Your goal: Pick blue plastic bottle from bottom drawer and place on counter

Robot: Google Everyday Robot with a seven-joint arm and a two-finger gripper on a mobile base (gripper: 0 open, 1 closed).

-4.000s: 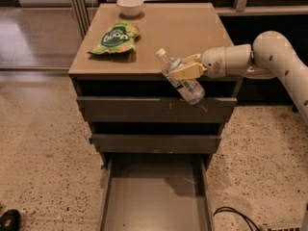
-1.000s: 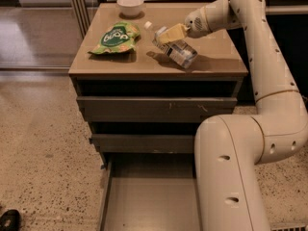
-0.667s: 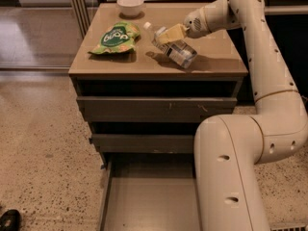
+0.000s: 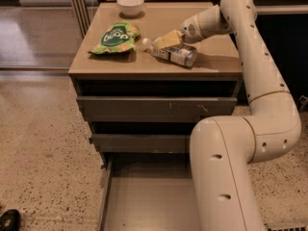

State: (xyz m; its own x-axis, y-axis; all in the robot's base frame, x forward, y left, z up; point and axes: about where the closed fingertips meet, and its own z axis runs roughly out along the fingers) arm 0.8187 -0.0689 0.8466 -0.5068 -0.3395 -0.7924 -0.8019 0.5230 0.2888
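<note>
The blue plastic bottle (image 4: 174, 55) lies on its side on the counter (image 4: 211, 57), with its white cap pointing left toward the snack bag. My gripper (image 4: 167, 39) reaches in from the right and sits over the bottle's neck end, its yellowish fingers (image 4: 169, 37) shut on the bottle. The bottom drawer (image 4: 144, 203) is pulled out below the cabinet, and its grey floor is bare. My white arm (image 4: 250, 129) rises at the right and hides the drawer's right side.
A green snack bag (image 4: 114, 37) lies on the counter left of the bottle. A white bowl (image 4: 130, 5) stands at the back left edge. The two upper drawers (image 4: 154, 107) stand slightly ajar. Speckled floor spreads to the left.
Four seconds ago the bottle hung in the gripper off the counter's front right edge. It has since moved over the counter and, in the last second, tipped down to lie flat.
</note>
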